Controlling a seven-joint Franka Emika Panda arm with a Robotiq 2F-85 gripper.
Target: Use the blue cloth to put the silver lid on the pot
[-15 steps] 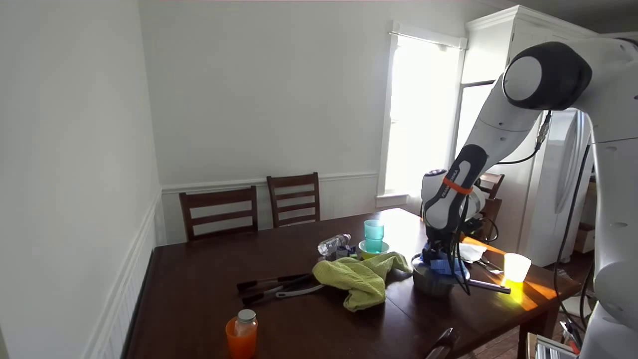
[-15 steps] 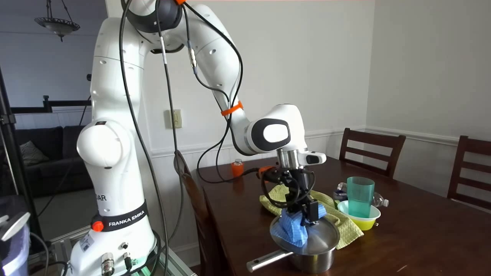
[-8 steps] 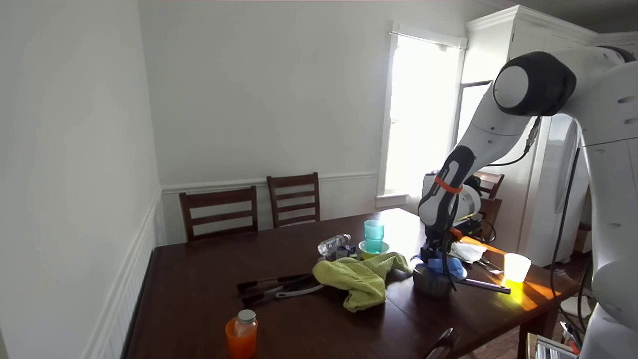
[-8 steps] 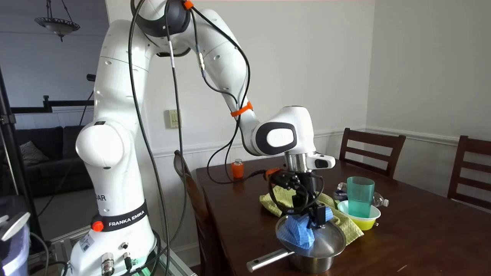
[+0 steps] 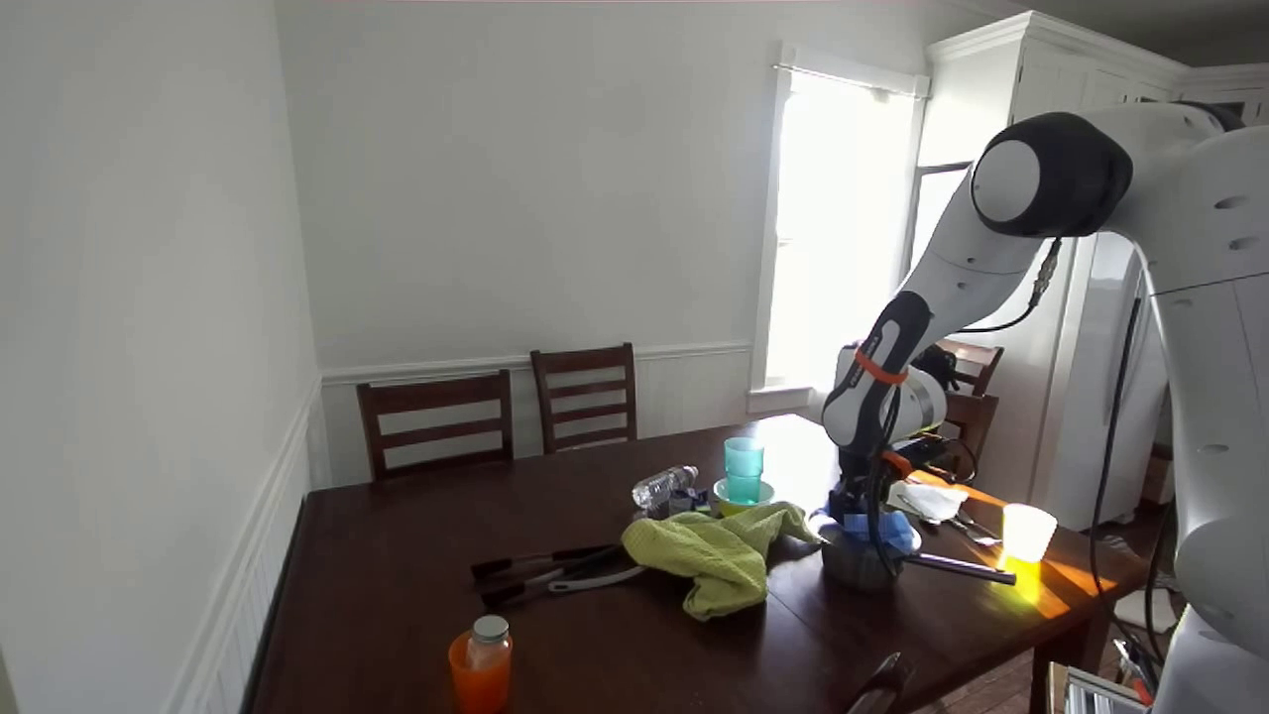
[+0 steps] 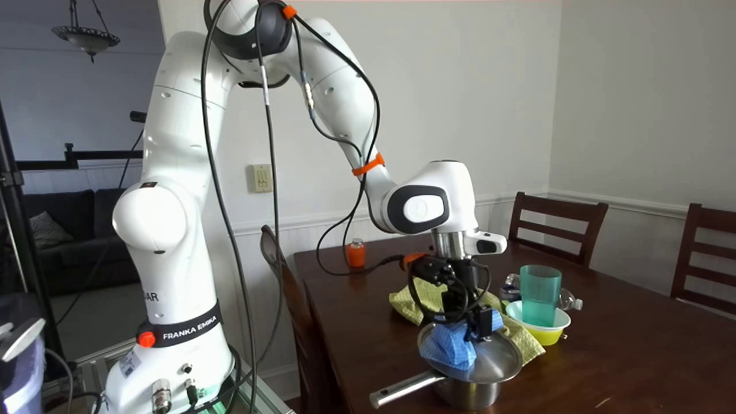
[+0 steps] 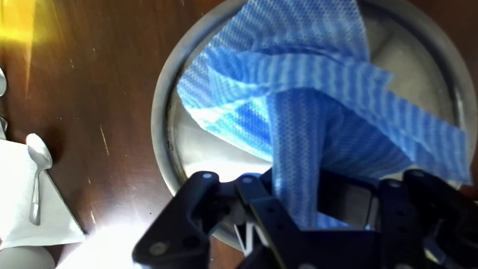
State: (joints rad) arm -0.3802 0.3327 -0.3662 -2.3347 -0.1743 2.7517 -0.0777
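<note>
Blue cloth (image 7: 306, 99) between jaws of end effector (image 7: 301, 194)

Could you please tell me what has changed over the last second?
The gripper, blue cloth and silver lid have shifted right in an exterior view, away from the handle of the pot. Nothing was visibly let go: the gripper stays shut on the blue cloth. The pot, yellow-green cloth and teal cup stayed put.

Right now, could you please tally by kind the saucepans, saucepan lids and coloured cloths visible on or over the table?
Saucepan: 1
Saucepan lid: 1
Coloured cloths (blue cloth, yellow-green cloth): 2
Total: 4
</note>
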